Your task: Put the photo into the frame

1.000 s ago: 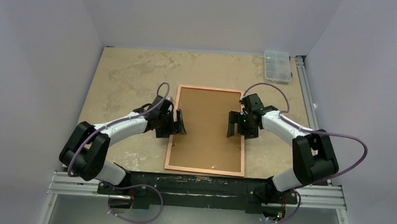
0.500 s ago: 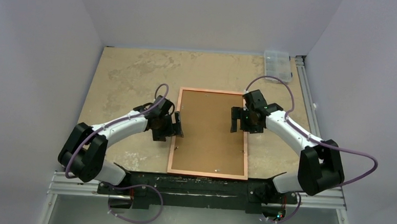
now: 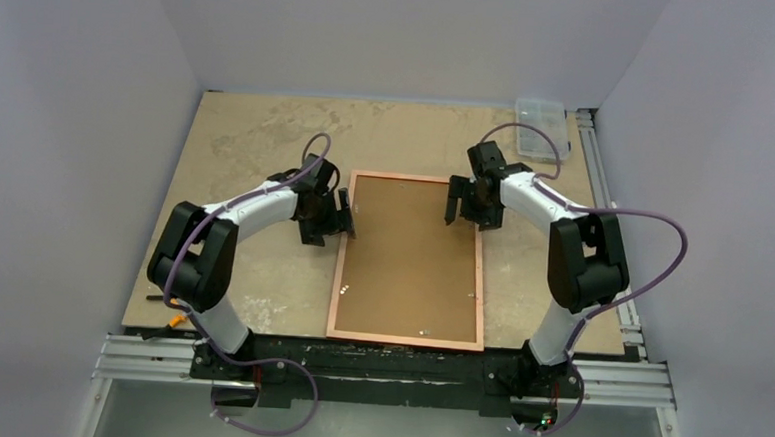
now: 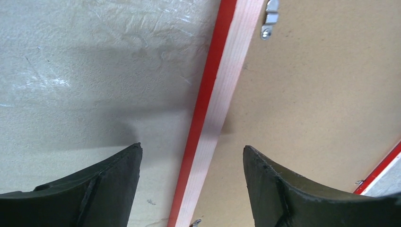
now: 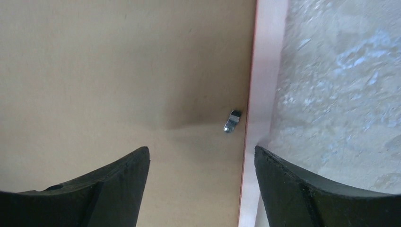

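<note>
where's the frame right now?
Top view: the frame lies back-up mid-table, near edge at the base rail; the left gripper hangs over its left edge, the right gripper over its right edge.

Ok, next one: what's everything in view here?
Frame: one, copper back up, red edge, flat at table centre.
Backing board: one, brown, inside the frame.
Clips: several, silver, along the frame's inner edge.
Box: one, clear, far right corner.
Small item: orange and black, near left table edge; too small to identify.
Photo: none seen.
Table: one, mottled beige.
Left gripper: black, open, astride the frame's left rim.
Right gripper: black, open, astride the frame's right rim.
</note>
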`<state>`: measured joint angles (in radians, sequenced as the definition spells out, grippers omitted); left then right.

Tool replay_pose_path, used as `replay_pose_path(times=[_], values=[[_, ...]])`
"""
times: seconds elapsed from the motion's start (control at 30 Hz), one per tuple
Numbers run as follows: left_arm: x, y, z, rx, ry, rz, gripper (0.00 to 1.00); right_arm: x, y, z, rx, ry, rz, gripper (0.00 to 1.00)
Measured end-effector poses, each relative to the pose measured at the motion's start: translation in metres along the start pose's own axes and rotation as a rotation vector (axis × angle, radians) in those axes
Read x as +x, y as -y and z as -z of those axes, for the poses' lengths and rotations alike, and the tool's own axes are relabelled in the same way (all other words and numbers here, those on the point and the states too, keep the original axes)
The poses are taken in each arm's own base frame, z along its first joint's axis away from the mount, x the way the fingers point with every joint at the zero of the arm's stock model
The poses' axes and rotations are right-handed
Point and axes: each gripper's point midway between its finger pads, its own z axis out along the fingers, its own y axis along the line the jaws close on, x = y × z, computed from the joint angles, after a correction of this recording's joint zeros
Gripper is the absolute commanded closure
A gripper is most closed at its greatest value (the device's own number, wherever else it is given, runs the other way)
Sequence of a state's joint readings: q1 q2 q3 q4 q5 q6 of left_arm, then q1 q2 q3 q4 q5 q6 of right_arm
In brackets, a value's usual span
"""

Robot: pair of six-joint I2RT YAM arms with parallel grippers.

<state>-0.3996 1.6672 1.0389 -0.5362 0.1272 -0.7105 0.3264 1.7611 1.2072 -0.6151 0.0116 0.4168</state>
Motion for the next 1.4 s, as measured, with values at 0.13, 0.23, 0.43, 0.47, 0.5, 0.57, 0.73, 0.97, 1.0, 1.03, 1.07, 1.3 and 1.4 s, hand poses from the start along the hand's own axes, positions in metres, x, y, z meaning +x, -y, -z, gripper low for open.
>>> replay_pose_path(times=[0.13, 0.23, 0.43, 0.47, 0.5, 0.57, 0.73, 0.97, 1.0, 1.03, 1.07, 1.3, 1.4], values=[[0.004, -0.003, -0.006, -0.009, -0.023, 0.003, 0.28, -0.022, 0.013, -0.008, 0.040, 0.018, -0.042, 0.22], [0.005, -0.002, -0.006, -0.004, -0.026, 0.003, 0.29, -0.029, 0.029, -0.013, 0.083, 0.024, -0.068, 0.23], [0.005, 0.001, -0.007, 0.012, -0.028, 0.002, 0.30, -0.024, 0.040, -0.022, 0.121, -0.001, -0.070, 0.33], [0.005, 0.001, -0.007, 0.014, -0.026, 0.002, 0.30, -0.024, 0.040, -0.024, 0.121, -0.005, -0.071, 0.37], [0.005, 0.001, -0.007, 0.016, -0.027, 0.002, 0.30, -0.024, 0.039, -0.025, 0.115, -0.005, -0.067, 0.40], [0.005, 0.002, -0.007, 0.019, -0.026, 0.001, 0.30, -0.025, 0.037, -0.026, 0.105, -0.002, -0.065, 0.42], [0.007, 0.000, -0.009, 0.018, -0.032, 0.002, 0.30, -0.026, 0.032, -0.027, 0.078, 0.000, -0.059, 0.66], [0.008, 0.000, -0.009, 0.019, -0.033, 0.002, 0.30, -0.025, 0.040, -0.024, 0.087, 0.028, -0.037, 1.00], [0.008, 0.000, -0.009, 0.019, -0.033, 0.002, 0.30, -0.025, 0.040, -0.024, 0.088, 0.031, -0.024, 1.00], [0.008, 0.000, -0.009, 0.019, -0.033, 0.002, 0.29, -0.025, 0.041, -0.024, 0.091, 0.034, -0.017, 1.00], [0.008, 0.000, -0.009, 0.019, -0.033, 0.002, 0.29, -0.025, 0.041, -0.024, 0.092, 0.035, -0.013, 1.00], [0.007, 0.000, -0.009, 0.019, -0.032, 0.004, 0.30, -0.025, 0.040, -0.023, 0.090, 0.046, -0.009, 1.00], [0.007, 0.001, -0.009, 0.020, -0.032, 0.004, 0.30, -0.025, 0.040, -0.023, 0.083, 0.057, -0.007, 0.72]])
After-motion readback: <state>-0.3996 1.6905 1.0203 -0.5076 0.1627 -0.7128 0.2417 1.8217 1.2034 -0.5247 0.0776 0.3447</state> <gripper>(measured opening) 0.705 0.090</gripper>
